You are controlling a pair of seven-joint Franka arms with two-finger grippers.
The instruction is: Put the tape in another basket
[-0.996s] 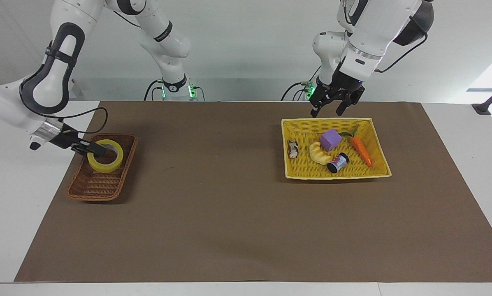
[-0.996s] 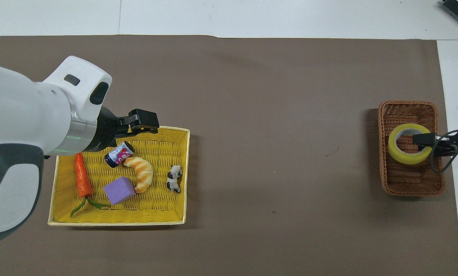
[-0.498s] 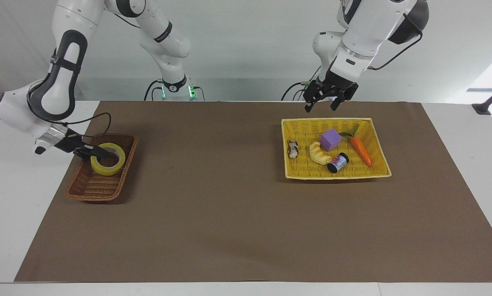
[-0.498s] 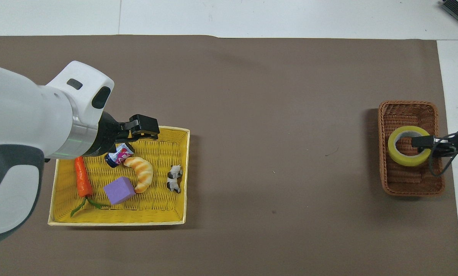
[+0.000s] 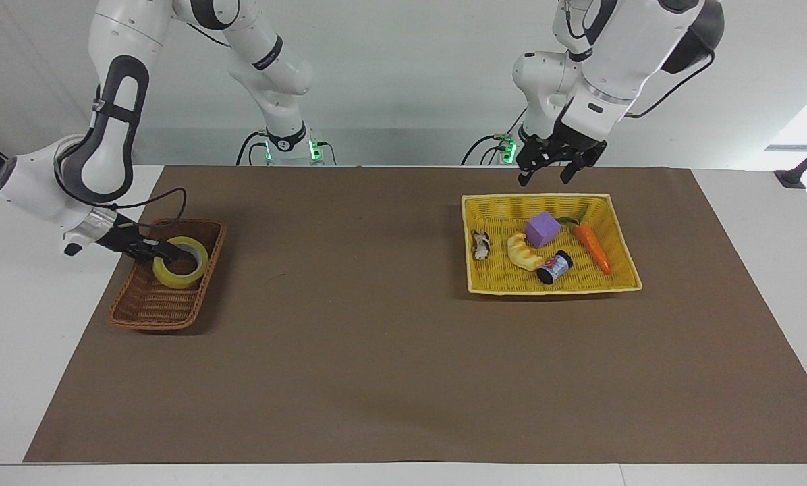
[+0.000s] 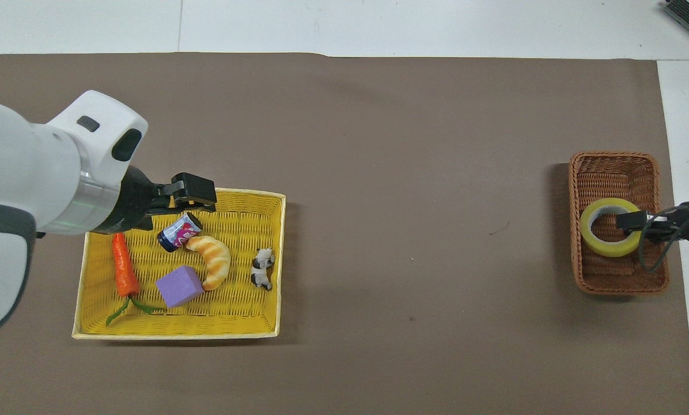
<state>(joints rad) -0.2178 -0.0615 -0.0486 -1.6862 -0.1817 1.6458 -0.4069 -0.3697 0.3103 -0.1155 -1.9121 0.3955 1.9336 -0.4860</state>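
While the tape [image 5: 180, 271] lay flat in the brown wicker basket [image 5: 148, 308], its hole was pointed up, so no long axis could be read. The right gripper [image 5: 162, 253] was reached low over the basket, one finger set inside the ring; whether the tape wall was pinched couldn't be told. The left gripper [image 5: 557, 171] was held spread above the yellow basket [image 5: 620, 237] edge farthest from the robots.

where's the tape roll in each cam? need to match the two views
Facing view: tape at the picture's left, in the brown basket, in the half nearer the robots.
Overhead view: tape at the picture's right, in the same brown basket, about mid-length.
Shared landmark: the yellow basket at the left arm's end of the table, on the opposite side of each picture from the tape.
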